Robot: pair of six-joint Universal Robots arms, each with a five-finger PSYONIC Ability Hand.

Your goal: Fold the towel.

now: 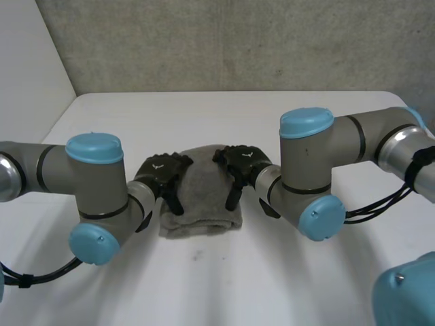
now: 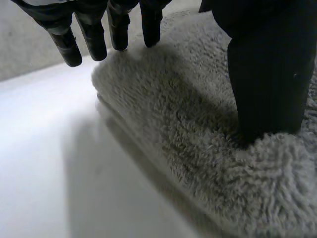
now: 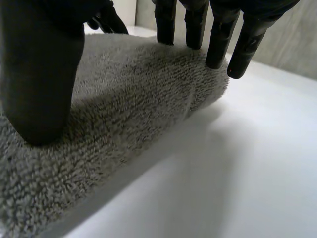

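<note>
A grey towel (image 1: 202,200) lies folded into a thick, compact pad in the middle of the white table. My left hand (image 1: 163,174) rests on its left edge and my right hand (image 1: 242,163) on its right edge, both open. In the left wrist view the thumb (image 2: 267,79) presses down into the towel's pile (image 2: 188,148), while the straight fingers (image 2: 91,34) reach over the folded edge. In the right wrist view the thumb (image 3: 39,74) stands on the towel (image 3: 129,104), and the straight fingers (image 3: 218,39) hover over its far rounded end.
The white table (image 1: 224,278) spreads out on all sides of the towel. A grey wall (image 1: 238,41) runs along its far edge and a white panel (image 1: 27,61) stands at the back left. Both forearms lie low on either side of the towel.
</note>
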